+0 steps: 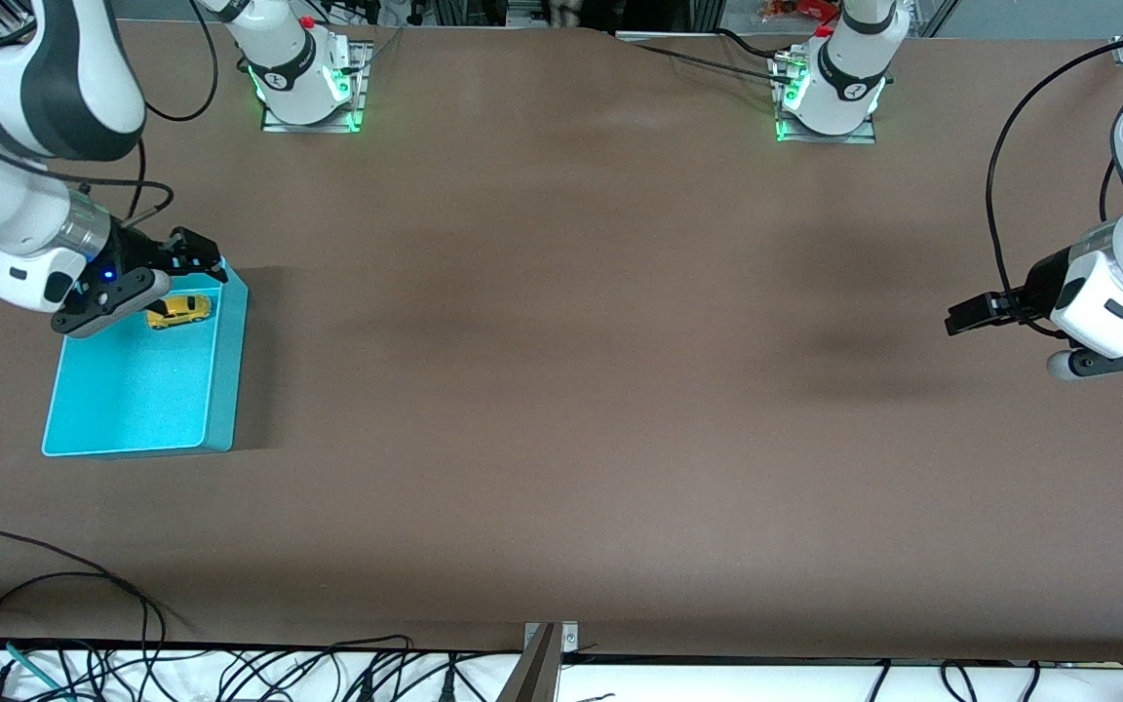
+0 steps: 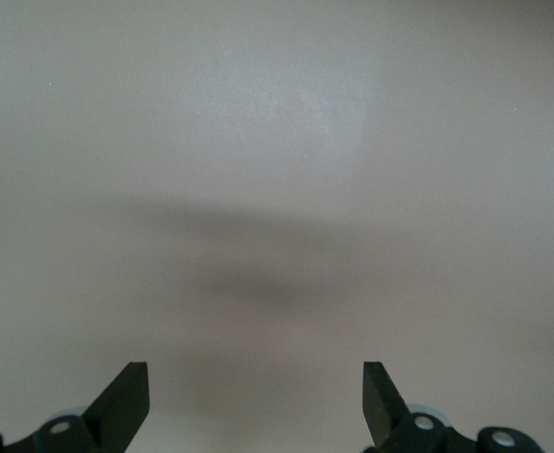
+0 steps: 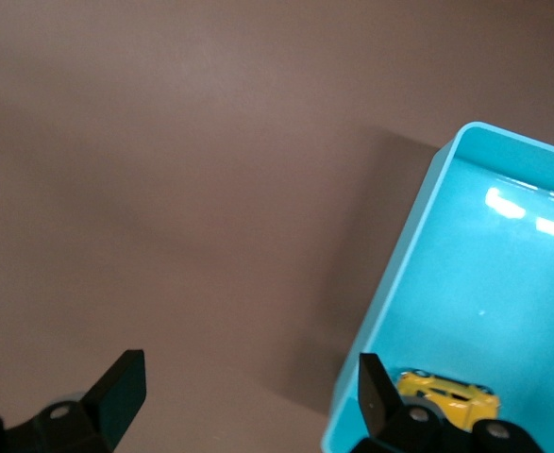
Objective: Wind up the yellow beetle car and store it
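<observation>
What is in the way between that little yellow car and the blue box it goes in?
Nothing visible. The yellow beetle car already lies inside the turquoise bin, at the bin's end farthest from the front camera. The right end effector hangs open over that end, holding nothing. The left end effector waits open over bare table.

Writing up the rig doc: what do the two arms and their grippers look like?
Both arms are white with dark grey joint bands and silver wrist rings; black cables loop along them. Bases glow green, with a red button on top. The right gripper and left gripper are black with wedge-shaped fingers; a blue light shows on the right wrist, and a grey camera mount sits under each.
</observation>
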Controlling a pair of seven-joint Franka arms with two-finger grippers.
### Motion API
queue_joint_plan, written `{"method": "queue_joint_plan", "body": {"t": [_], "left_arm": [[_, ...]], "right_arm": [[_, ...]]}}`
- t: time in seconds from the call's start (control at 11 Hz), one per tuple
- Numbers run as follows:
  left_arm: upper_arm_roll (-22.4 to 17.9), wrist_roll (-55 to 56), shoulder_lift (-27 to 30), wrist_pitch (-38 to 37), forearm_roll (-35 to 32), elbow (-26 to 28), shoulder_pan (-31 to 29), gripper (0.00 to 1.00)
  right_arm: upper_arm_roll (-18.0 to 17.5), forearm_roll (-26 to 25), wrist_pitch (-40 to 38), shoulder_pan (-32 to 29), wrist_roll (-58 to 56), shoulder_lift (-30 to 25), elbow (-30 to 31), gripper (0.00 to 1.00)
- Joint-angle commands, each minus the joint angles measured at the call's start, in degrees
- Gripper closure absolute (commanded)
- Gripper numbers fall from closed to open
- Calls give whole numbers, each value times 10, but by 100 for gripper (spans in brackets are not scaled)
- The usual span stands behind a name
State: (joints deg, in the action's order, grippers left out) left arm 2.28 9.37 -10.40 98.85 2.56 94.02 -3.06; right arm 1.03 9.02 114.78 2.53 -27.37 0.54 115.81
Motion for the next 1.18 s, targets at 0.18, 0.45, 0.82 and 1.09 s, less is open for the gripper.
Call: {"method": "queue_joint_plan", "body": {"t": [0.18, 0.45, 0.82, 1.09], "left_arm": [[0, -15, -2, -9, 7, -8, -3, 0], [0, -15, -2, -9, 7, -8, -3, 0], [0, -15, -6, -9, 7, -9, -3, 0], [0, -15, -6, -9, 7, -9, -3, 0]], "right_arm": [[-45, -48, 1, 19, 158, -99, 17, 0], [-43, -65, -44, 19, 160, -128, -2, 0], [-16, -70, -76, 18, 161, -136, -25, 0], [-4, -67, -99, 17, 165, -136, -35, 0]]}}
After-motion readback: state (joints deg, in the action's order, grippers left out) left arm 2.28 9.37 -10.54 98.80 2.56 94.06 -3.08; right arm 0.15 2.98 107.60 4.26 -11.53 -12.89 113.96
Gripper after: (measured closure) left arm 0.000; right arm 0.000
